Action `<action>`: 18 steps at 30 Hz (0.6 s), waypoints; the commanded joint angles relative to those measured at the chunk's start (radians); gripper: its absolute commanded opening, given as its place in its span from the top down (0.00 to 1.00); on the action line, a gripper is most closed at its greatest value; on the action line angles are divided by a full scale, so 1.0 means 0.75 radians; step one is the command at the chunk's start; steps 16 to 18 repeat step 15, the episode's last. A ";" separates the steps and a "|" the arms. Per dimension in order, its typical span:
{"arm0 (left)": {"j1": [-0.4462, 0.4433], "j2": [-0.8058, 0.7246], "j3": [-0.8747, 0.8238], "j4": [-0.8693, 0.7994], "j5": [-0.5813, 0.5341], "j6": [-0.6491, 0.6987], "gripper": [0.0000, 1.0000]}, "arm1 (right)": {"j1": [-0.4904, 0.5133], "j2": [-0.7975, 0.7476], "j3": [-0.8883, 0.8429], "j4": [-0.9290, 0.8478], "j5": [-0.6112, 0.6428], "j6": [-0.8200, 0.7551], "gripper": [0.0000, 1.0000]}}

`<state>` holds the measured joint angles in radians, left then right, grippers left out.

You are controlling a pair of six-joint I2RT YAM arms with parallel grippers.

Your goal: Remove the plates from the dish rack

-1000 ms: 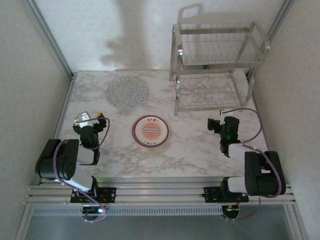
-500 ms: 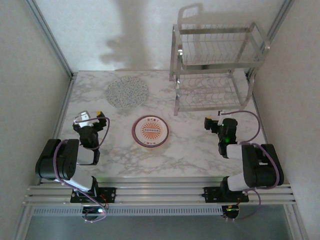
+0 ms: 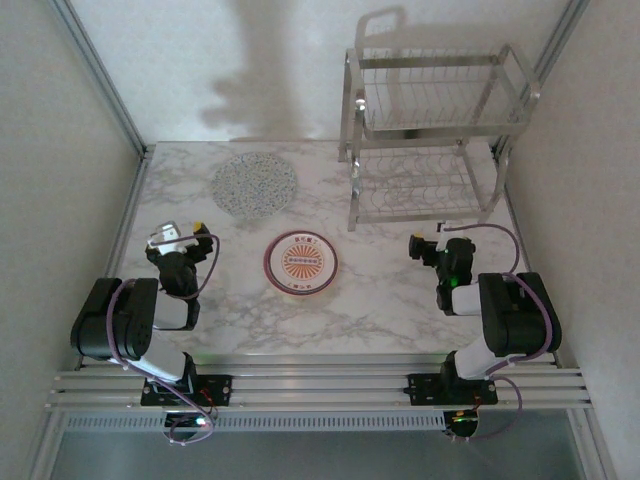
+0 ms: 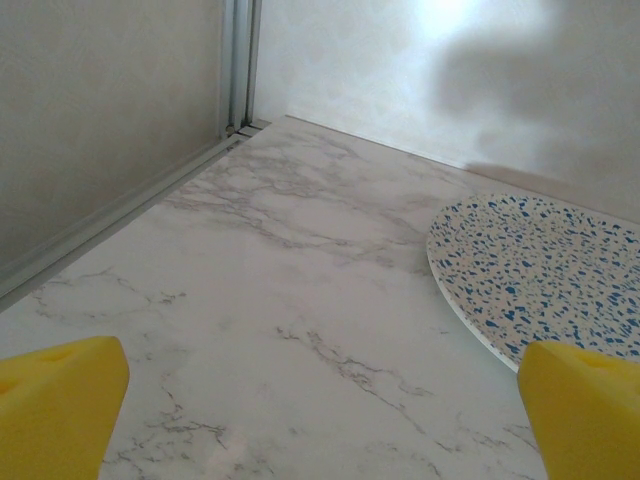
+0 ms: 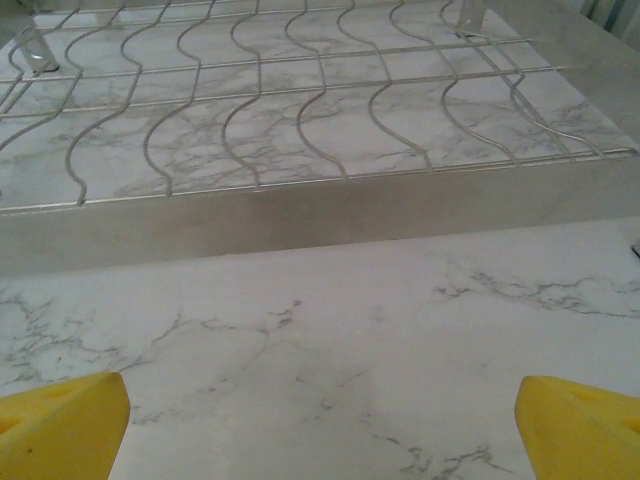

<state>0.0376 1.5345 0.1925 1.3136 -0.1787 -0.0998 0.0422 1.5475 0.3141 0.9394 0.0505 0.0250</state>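
**2 plates flat on the marble, both grippers low and open**

The dish rack [image 3: 430, 130] stands at the far right corner of the marble table [image 3: 380, 310], its 2 chrome tiers one above the other; the grey-speckled plate [image 3: 255, 186] lies flat on the table at the far left-centre, well apart from the rack; the maroon-rimmed plate [image 3: 300, 262] with the orange centre lies flat nearer the arms, about mid-table, apart from the speckled one.

The left gripper [image 3: 182, 234] sits low over the near left of the table, left of the maroon-rimmed plate; in the left wrist view its yellow fingertips [image 4: 55, 405] are spread wide with only bare marble between them, and the speckled plate's rim lies just ahead on the right; its jaws are open and hold nothing.

The right gripper [image 3: 434, 243] sits low at the near right, just in front of the rack; in the right wrist view its yellow fingertips [image 5: 60, 420] stand far apart over bare marble, facing the wavy wires of the rack's lower tier [image 5: 300, 120]; its jaws are open and hold nothing.
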 commanded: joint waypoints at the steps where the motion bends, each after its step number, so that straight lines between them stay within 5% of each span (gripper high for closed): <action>1: -0.009 0.005 0.011 0.039 0.000 0.025 0.01 | -0.020 -0.012 0.027 0.013 -0.049 0.029 0.01; 18: -0.016 0.006 0.013 0.043 -0.006 0.034 0.01 | 0.021 -0.007 0.087 -0.095 0.084 0.026 0.01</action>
